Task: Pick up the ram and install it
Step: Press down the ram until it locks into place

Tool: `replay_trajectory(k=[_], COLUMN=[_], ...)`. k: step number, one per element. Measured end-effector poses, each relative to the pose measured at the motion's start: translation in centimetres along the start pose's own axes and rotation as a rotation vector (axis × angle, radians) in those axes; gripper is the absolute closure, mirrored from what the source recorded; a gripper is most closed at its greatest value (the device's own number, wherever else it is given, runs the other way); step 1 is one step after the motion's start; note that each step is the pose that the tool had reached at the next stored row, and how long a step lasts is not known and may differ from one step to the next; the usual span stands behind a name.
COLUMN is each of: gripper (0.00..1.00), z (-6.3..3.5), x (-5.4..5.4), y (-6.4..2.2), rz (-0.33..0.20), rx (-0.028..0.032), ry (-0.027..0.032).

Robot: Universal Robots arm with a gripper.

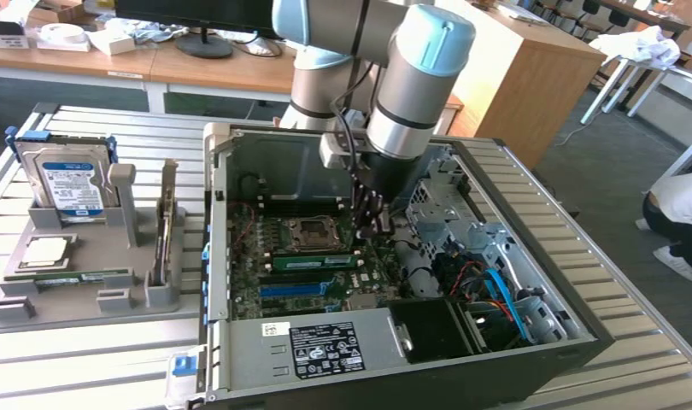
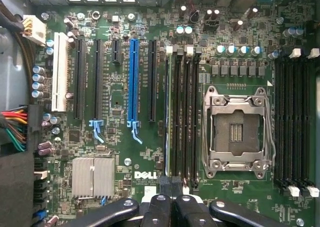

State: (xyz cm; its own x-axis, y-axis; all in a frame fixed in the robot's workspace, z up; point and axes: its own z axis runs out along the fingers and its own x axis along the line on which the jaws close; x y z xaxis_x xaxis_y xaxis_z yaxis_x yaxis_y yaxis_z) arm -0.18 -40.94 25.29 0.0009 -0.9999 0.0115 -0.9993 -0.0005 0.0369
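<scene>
The end effector (image 1: 372, 224) hangs inside the open computer case (image 1: 574, 307), fingers together above the motherboard's (image 2: 120, 152) memory slots (image 2: 182, 117). The ram (image 1: 315, 260), a green stick, stands seated in a slot beside the processor socket (image 2: 237, 132).

Open top of the black tower computer case (image 1: 529, 359) leaves room straight down to the green motherboard (image 2: 125, 152). Grey metal case walls (image 1: 226, 213), blue cables (image 1: 500, 286) and the silver drive cage (image 1: 443, 201) crowd the sides.
</scene>
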Motion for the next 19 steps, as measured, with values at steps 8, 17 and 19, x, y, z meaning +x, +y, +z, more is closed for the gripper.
replay_trajectory(k=[8,17,19], gripper=[0.90,0.90,0.90], z=[0.13,0.28,0.28], x=[0.00,0.00,0.00], y=[0.01,-0.74,-0.81], rz=[0.000,0.000,0.000], rx=[-0.0001,-0.0001,-0.0001], ry=[0.0000,0.0001,0.0002])
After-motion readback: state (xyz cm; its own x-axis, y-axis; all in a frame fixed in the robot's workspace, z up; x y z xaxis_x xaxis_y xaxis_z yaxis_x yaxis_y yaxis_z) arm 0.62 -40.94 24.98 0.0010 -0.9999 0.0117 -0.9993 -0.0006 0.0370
